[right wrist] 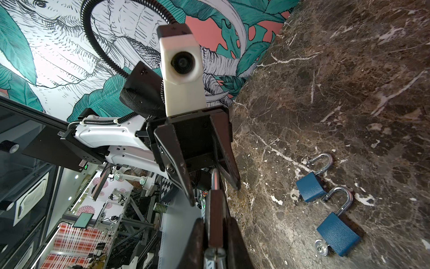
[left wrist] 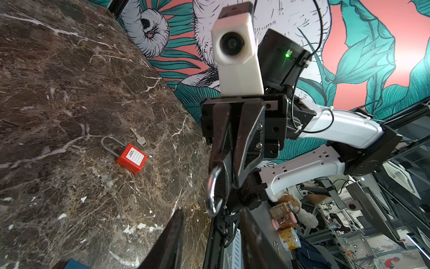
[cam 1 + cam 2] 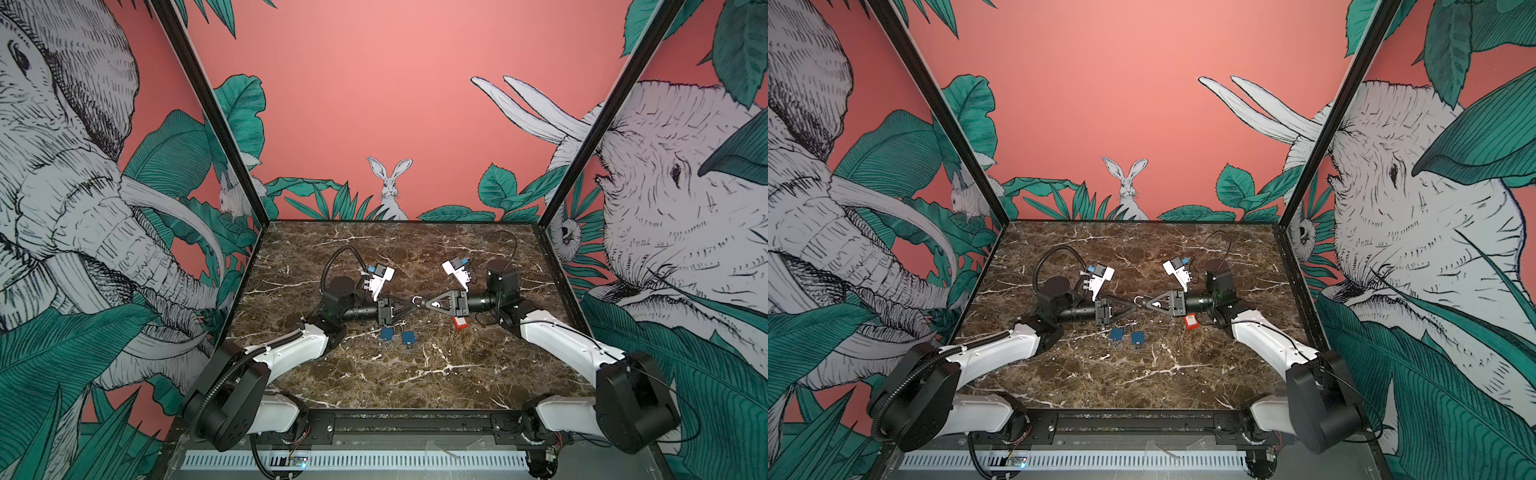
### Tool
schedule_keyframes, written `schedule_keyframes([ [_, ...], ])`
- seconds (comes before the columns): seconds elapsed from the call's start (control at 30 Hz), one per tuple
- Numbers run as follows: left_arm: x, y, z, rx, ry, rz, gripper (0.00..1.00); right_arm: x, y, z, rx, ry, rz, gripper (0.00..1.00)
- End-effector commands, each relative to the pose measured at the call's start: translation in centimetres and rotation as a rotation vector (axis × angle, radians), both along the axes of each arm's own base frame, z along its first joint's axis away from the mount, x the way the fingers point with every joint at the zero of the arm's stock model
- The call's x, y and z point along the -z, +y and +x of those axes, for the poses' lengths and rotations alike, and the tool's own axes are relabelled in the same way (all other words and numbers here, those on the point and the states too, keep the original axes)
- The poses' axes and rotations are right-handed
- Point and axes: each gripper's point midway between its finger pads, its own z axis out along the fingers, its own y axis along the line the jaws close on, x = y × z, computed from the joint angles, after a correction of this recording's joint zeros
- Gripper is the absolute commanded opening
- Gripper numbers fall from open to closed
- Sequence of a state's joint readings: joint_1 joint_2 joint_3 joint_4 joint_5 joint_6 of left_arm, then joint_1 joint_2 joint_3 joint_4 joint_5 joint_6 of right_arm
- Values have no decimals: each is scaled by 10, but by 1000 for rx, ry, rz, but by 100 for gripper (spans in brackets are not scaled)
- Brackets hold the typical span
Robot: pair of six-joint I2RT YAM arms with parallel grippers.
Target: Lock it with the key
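Walls painted with a pink jungle mural of elephants and a hare close in a brown, white-veined marble tabletop (image 3: 415,374). At the left of it, the left gripper (image 1: 214,193) hangs high above the middle of the table. Its jaws are parted on either side of the steel shackle tip and seem not to touch it. Just in front of it lie one blue metal padlock (image 1: 310,189) and a second blue padlock (image 1: 338,235). Each has its shackle swung open and what looks like a key in its base.

At the centre is the dark-bodied padlock with a silver shackle (image 1: 215,221), off the table, with its shackle pointing toward the left arm. The right gripper (image 2: 231,193) is clenched on its flat body. I cannot tell whether a key sits in its base.

Further right, a red plastic-cased padlock (image 2: 131,158) lies flat on the table with a small silver key (image 2: 139,137) just beside it.

The padlock looks dense and rigid, and its polished shackle is likely slippery, so the flat body sides are the surest hold. A key is thin and light and best pinched across its broad head.
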State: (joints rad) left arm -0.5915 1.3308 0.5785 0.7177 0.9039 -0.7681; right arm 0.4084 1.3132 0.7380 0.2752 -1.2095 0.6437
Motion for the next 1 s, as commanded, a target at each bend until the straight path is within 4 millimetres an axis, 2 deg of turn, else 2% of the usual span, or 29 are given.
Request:
schedule_keyframes([
  [0.0,-26,-2,-1,28,-63,-57,42,-16,4,-7,-45,-68,38,0],
  [0.37,-30,-8,-10,70,-63,-71,38,-17,13,-8,-74,-77,39,0],
  [0.67,-29,-16,-17,109,-57,-76,25,-17,17,-8,-82,-81,37,0],
  [0.97,-30,-13,-20,111,-74,-72,24,-10,14,-15,-101,-79,19,0],
])
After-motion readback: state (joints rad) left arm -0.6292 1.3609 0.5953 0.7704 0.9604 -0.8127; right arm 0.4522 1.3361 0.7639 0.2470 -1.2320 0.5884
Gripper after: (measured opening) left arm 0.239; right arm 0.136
